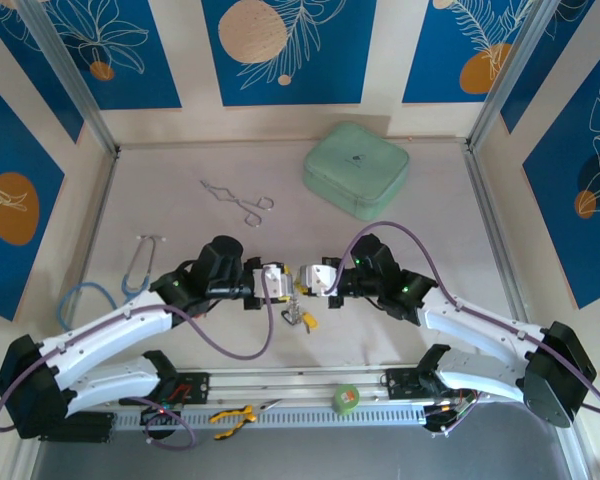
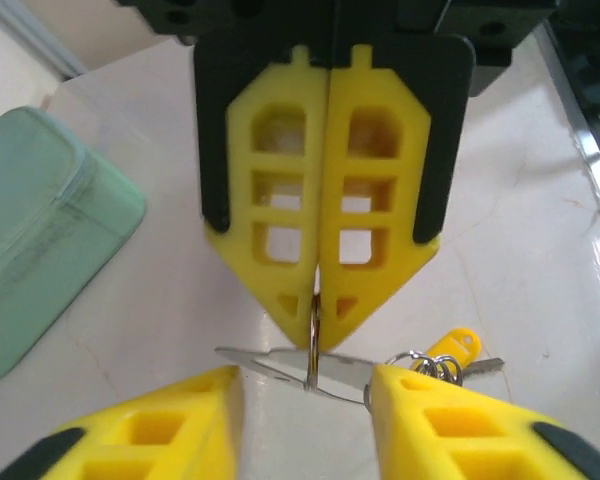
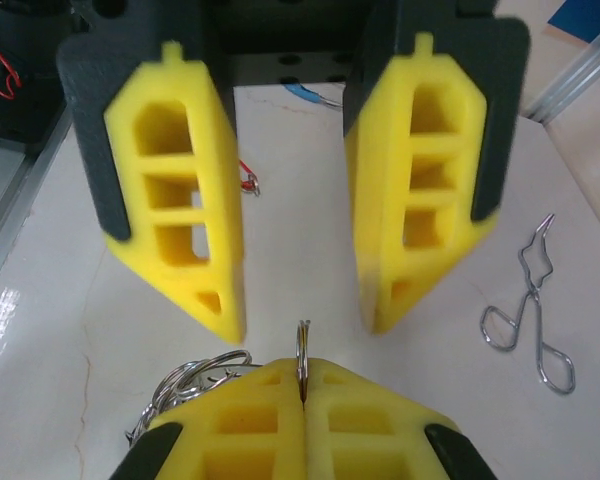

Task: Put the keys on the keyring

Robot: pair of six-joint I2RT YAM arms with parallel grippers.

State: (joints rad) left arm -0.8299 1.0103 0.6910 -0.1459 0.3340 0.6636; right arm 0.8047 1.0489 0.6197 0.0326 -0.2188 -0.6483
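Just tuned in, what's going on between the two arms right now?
The right gripper is shut on the keyring, pinching it edge-on. The left gripper faces it, its fingers open on either side and gripping nothing. In the left wrist view a silver key lies across the keyring, with a yellow-tagged key beside it. Whether the silver key is threaded on isn't clear.

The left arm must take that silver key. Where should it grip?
Probably the key's flat blade, on its bare pointed end toward the green case, coming from the left gripper's side: the right gripper pinches the keyring opposite, and its tagged end is crowded.
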